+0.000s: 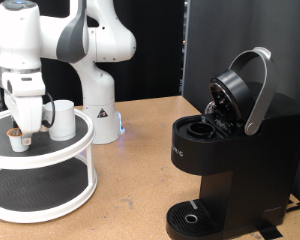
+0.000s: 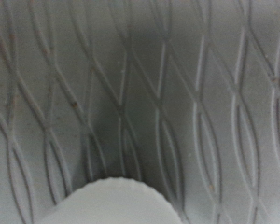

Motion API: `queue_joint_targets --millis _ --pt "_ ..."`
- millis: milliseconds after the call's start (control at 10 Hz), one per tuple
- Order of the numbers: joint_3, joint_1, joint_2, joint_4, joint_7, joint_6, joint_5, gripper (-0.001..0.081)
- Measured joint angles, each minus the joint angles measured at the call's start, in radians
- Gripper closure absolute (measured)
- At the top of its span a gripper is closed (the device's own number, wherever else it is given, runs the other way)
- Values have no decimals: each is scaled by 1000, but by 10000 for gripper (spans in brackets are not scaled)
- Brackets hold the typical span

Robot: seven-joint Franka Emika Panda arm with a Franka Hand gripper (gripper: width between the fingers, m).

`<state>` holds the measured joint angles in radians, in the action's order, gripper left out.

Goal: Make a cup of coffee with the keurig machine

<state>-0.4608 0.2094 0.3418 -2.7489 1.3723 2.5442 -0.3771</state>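
The white cup (image 1: 62, 118) stands on the top tier of a round white stand (image 1: 50, 160) at the exterior view's left. A small white pod with dark contents (image 1: 18, 142) sits just to its left on the same tier. My gripper (image 1: 21, 133) is lowered right at the pod, with its fingers around or just over it. The black keurig machine (image 1: 230, 150) stands at the right with its silver-handled lid (image 1: 252, 88) raised and the pod chamber (image 1: 200, 128) open. The wrist view shows only grey patterned mat (image 2: 140, 93) and a white rounded edge (image 2: 112, 201); no fingers show there.
The white arm base (image 1: 98, 110) stands behind the stand on the wooden table (image 1: 140, 170). The stand's lower tier (image 1: 40, 190) has a dark mat. The machine's round drip tray (image 1: 195, 215) is near the table's front edge. A dark panel stands behind the machine.
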Motion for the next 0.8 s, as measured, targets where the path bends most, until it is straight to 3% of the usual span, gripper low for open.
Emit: queue_joint_targets --millis 100,200,300,400,500,800 --pt "0 0 -2 0 -3 0 0 3" --pt "1 0 -3 0 -7 0 0 86" --pt "1 0 -3 0 -11 0 0 270" --pt "1 0 -3 2 -14 0 0 270" --pt "2 0 -3 2 -17 0 0 343" --pt "2 -2 5 12 -13 -32 15 343"
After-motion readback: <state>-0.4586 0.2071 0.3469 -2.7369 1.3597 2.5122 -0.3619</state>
